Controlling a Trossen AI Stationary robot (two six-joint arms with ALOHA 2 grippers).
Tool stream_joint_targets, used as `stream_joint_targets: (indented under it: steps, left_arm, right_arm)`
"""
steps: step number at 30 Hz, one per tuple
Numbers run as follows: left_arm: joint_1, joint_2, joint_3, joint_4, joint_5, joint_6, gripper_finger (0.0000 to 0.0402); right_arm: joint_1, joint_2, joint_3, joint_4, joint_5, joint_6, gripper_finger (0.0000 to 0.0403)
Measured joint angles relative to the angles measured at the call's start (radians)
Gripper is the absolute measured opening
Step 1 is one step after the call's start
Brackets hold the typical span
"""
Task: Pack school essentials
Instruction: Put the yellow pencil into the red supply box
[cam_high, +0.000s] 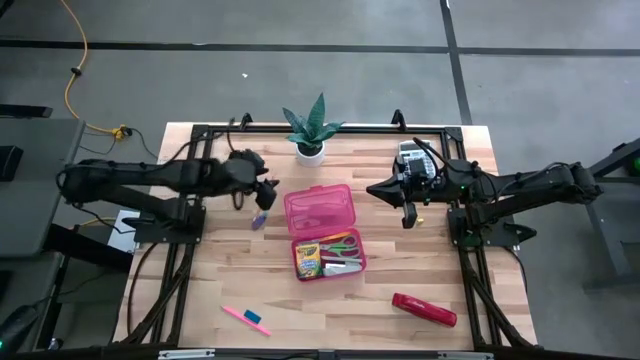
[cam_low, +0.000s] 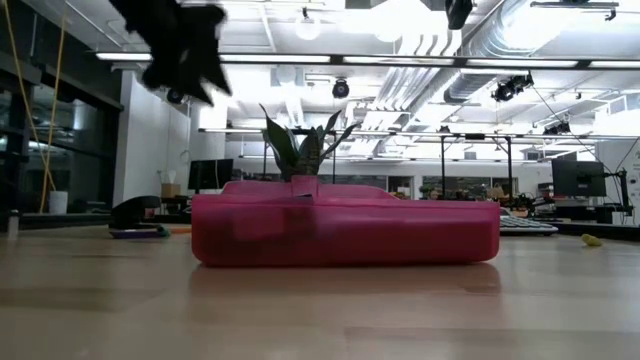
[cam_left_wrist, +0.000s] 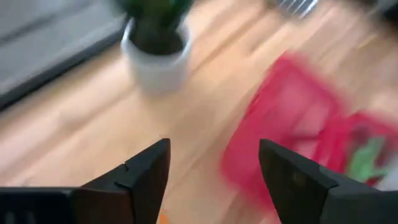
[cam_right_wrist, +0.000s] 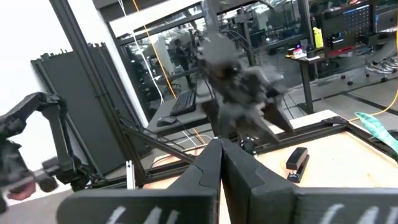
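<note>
The pink pencil case (cam_high: 325, 232) lies open in the middle of the table. Its tray holds the yellow-green crayon box (cam_high: 308, 259) and the green-handled scissors (cam_high: 343, 246). A pink marker (cam_high: 240, 315) and a tiny blue eraser (cam_high: 253, 318) lie near the front left. A small pale piece (cam_high: 259, 219) rests on the wood left of the case. My left gripper (cam_left_wrist: 214, 168) hangs open above the table just left of the case lid, with nothing between its fingers. My right gripper (cam_high: 408, 215) is shut and hovers right of the case.
A potted plant (cam_high: 310, 138) stands at the far edge behind the case. A grey calculator (cam_high: 412, 158) lies under the right arm at the far right. A red stapler (cam_high: 424, 309) lies near the front right. Bare wood lies in front of the case.
</note>
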Motion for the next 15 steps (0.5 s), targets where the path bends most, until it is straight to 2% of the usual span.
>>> stream_joint_targets:
  steps: [3, 8, 15]
  left_arm:
    - [0.025, 0.095, 0.000, -0.066, 0.033, -0.012, 0.0240]
    - [0.023, 0.254, 0.000, -0.070, 0.035, -0.018, 0.0234]
    - [0.024, 0.402, 0.000, -0.079, 0.036, -0.290, 0.0208]
  right_arm:
    - [0.000, 0.000, 0.000, 0.000, 0.000, 0.000, 0.0000]
    - [0.000, 0.000, 0.000, -0.001, 0.000, 0.000, 0.0000]
    - [0.000, 0.000, 0.000, -0.001, 0.000, 0.001, 0.0000]
